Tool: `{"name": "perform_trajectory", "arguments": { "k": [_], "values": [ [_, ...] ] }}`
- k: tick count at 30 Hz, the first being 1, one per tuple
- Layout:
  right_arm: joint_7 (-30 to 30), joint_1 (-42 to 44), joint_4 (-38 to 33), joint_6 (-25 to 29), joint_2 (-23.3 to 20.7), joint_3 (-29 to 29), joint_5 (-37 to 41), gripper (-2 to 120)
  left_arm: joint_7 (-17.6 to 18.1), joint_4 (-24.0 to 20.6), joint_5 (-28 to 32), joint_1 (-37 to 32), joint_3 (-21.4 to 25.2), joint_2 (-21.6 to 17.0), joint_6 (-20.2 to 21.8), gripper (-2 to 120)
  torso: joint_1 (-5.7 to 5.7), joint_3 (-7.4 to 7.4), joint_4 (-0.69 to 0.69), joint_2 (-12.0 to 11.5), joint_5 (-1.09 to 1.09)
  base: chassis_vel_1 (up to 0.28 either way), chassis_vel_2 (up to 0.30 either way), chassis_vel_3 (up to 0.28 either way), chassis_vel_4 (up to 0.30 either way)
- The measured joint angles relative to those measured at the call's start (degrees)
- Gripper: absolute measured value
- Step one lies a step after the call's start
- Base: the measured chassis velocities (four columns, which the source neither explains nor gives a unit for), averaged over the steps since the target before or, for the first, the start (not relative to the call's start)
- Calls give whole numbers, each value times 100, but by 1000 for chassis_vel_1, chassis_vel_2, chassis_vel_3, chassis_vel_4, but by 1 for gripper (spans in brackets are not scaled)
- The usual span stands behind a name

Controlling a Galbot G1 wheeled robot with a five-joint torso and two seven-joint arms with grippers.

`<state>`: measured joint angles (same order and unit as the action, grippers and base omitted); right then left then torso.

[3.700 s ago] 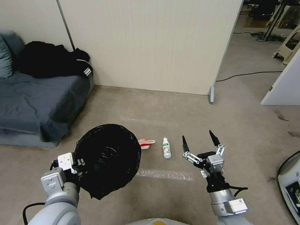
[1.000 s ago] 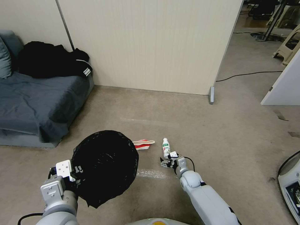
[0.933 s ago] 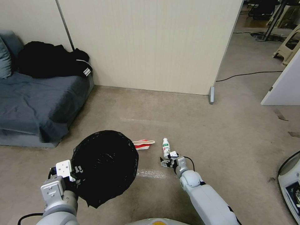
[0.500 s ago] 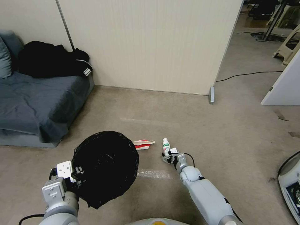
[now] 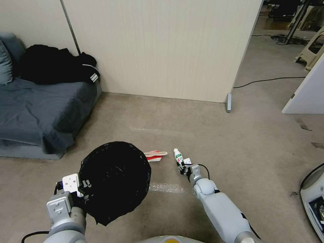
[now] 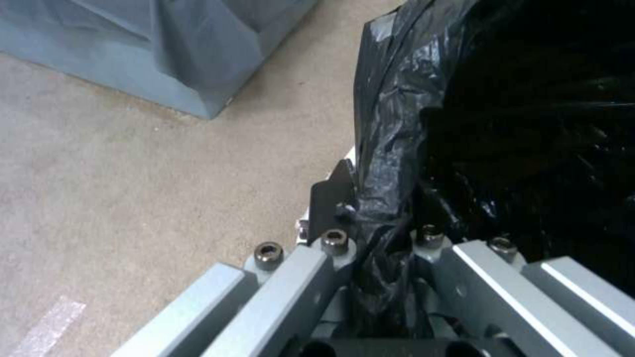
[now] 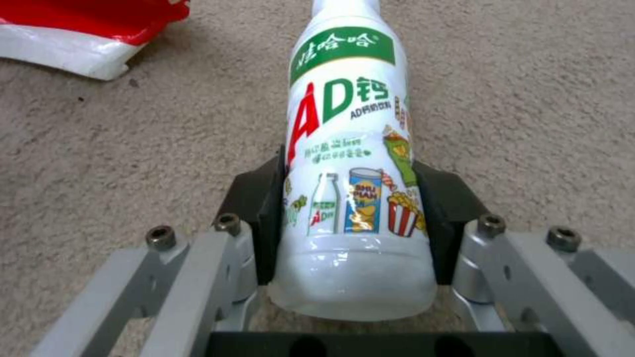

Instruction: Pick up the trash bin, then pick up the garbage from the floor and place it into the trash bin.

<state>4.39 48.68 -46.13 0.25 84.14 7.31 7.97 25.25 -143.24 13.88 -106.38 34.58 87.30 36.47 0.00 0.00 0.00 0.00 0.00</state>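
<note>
The left pincer [image 6: 380, 233] keeps its pinch on the trash bin [image 5: 114, 177] rim, left of the red-and-white carton [image 5: 154, 156], while the right pincer [image 7: 354, 206] has closed on the white bottle [image 7: 350, 168] just right of that carton, so it looks ready to lift.

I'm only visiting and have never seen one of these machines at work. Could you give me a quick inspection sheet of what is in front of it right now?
Surface: beige carpet floor with a strip of clear tape.
Job's things: trash bin, lined in black, held up off the floor; white bottle with a green label; red-and-white carton lying on the carpet.
Clutter: nothing seen.
Grippers: left claw pinches the bin's rim and liner; right claw is closed on the bottle's lower body.
Cables: black cable across the floor at far right.
Surroundings: grey sofa with black clothing, beige partition wall.
</note>
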Motion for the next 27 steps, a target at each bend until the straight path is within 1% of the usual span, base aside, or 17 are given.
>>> {"name": "perform_trajectory", "arguments": {
  "k": [5, 7, 9, 10, 11, 12, 13, 14, 16, 17, 18, 20, 21, 23, 24, 26, 27],
  "values": [
    [-31, 39, -55, 19, -15, 12, -8, 37, -5, 0, 0, 8, 2, -13, -5, 0, 0, 0, 0, 0, 0, 0, 0, 0, 0],
    [-114, 102, -213, 49, -43, 29, -8, 37, -9, 0, 1, 23, 2, -20, -6, 0, 0, 0, 0, 0, 0, 0, 0, 0, 0],
    [-217, 280, -705, 92, -127, 68, 1, 37, -15, 0, 21, 66, 7, -60, -7, 0, 0, 0, 1, 0, 1, 0, 0, 0, 0],
    [-217, 280, -705, 92, -127, 68, 1, 37, -15, 0, 21, 66, 7, -60, -7, 0, 0, 0, 1, 0, 1, 0, 0, 0, 0],
    [-252, 376, -955, 108, -171, 87, 8, 37, -17, 7, 33, 83, 11, -78, -8, 0, 0, 0, 0, 0, 0, 0, 0, 0, 0],
    [-307, 545, -1415, 127, -243, 122, 20, 36, -18, 33, 55, 107, 18, -104, -8, 0, 0, 0, -1, 0, 0, 0, 0, 0, 0],
    [-341, 770, -2126, 181, -344, 176, 25, 36, -20, 78, 92, 145, 22, -140, -8, 0, 0, 0, -1, 0, 0, 0, 0, 0, 0],
    [-341, 770, -2126, 181, -344, 176, 25, 36, -20, 78, 92, 145, 22, -140, -8, 0, 0, 0, -1, 0, 0, 0, 0, 0, 0],
    [-329, 992, -2909, 302, -451, 243, 26, 36, -22, 121, 127, 184, 23, -171, -8, 0, 0, 0, 0, 0, -1, 0, 0, 0, 0],
    [-193, 1233, -3659, 516, -556, 313, 41, 36, -23, 157, 159, 215, 24, -194, -6, 0, 0, 0, 0, 0, -1, 0, 0, 0, 0],
    [-193, 1233, -3659, 516, -556, 313, 41, 36, -23, 157, 159, 215, 24, -194, -6, 0, 0, 0, 0, 0, -1, 0, 0, 0, 0],
    [368, 1629, -4913, 979, -756, 399, 58, 36, -25, 223, 225, 267, 21, -227, 8, 0, 0, 0, 0, 0, 0, 0, 0, 0, 0],
    [368, 1629, -4913, 979, -756, 399, 58, 36, -25, 223, 225, 267, 21, -227, 8, 0, 0, 0, 0, 0, 0, 0, 0, 0, 0],
    [906, 1911, -5724, 1303, -933, 379, 116, 36, -25, 267, 279, 304, 12, -245, 20, 0, 0, 0, 0, 0, -1, 0, 0, 0, 0],
    [906, 1911, -5724, 1303, -933, 379, 116, 36, -25, 267, 279, 304, 12, -245, 20, 0, 0, 0, 0, 0, -1, 0, 0, 0, 0],
    [1508, 2249, -6472, 1575, -1201, 156, 250, 36, -25, 303, 362, 344, -8, -261, 45, 0, 0, 0, -1, 0, 0, 0, 0, 0, 0],
    [1508, 2249, -6472, 1575, -1201, 156, 250, 36, -25, 303, 362, 344, -8, -261, 45, 0, 0, 0, -1, 0, 0, 0, 0, 0, 0]
  ]
}}
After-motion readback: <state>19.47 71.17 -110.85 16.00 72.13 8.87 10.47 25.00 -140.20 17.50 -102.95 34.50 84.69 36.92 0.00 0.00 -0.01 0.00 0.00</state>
